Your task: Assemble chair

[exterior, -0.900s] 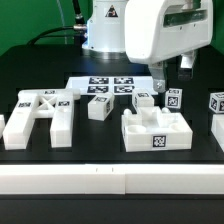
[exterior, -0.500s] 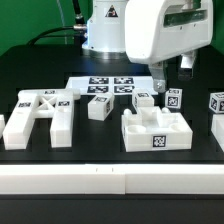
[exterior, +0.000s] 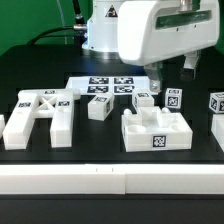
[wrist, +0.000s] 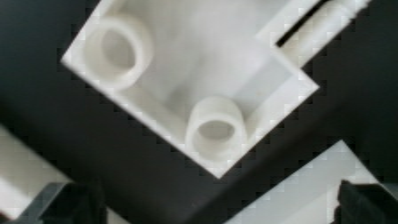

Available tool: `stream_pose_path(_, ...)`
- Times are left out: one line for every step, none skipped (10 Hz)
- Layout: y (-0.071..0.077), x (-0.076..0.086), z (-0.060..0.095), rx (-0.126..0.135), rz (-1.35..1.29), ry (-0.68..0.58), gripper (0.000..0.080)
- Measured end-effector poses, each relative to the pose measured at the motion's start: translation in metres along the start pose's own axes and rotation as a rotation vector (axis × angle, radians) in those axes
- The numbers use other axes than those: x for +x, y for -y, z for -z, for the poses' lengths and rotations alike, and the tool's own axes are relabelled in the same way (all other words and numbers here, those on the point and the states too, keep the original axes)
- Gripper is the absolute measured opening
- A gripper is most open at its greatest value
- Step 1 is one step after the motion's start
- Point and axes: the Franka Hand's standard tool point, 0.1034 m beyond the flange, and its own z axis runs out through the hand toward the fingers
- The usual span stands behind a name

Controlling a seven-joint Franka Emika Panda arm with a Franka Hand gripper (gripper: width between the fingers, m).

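1. When read from the exterior view's left, opens with the chair's cross-braced two-legged frame (exterior: pixel 38 115), lying flat on the black tabletop (exterior: pixel 100 138).
2. Next comes to a small tagged block (exterior: pixel 98 107), set just in front of the marker board (exterior: pixel 108 87).
3. Then reaches the notched block (exterior: pixel 155 130) near the front, with a smaller block (exterior: pixel 145 100) just behind it and a tagged cube (exterior: pixel 173 98) beside that.
4. Above those three, shows the tool (exterior: pixel 173 68) hanging from the arm (exterior: pixel 165 35): released, jaws spread wide, grasping nothing, raised clear of the parts below.
5. Through the wrist view, looks down on a blurred white part (wrist: pixel 178 90) with two round features, lying under the tool; dark fingertips (wrist: pixel 45 205) stand far apart and off it.
6. Ends at the exterior view's right edge with one more tagged block (exterior: pixel 218 103), well apart from the tool.
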Motion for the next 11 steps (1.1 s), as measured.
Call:
stream_pose_path(0.001, 0.004, 0.001, 0.004, -0.058, -0.005, 0.0649)
stream_pose_path(0.003, 0.006, 0.001, 0.007, -0.112, -0.011, 0.0649)
stream_pose_path(0.003, 0.005, 0.001, 0.013, -0.188, -0.012, 0.0649)
stream_pose_path(0.004, 0.006, 0.001, 0.016, -0.241, -0.012, 0.0649)
stream_pose_path(0.004, 0.006, 0.001, 0.016, -0.280, -0.012, 0.0649)
stream_pose_path(0.006, 0.006, 0.000, 0.026, -0.383, -0.012, 0.0649)
stream_pose_path(0.009, 0.003, -0.006, 0.035, -0.481, 0.000, 0.0649)
stream_pose_path(0.011, -0.001, -0.018, 0.040, -0.516, 0.020, 0.0649)
stream_pose_path(0.011, -0.003, -0.027, 0.047, -0.528, 0.031, 0.0649)
stream_pose_path(0.011, -0.005, -0.032, 0.052, -0.534, 0.038, 0.0649)
stream_pose_path(0.011, -0.003, -0.029, 0.051, -0.531, 0.033, 0.0649)
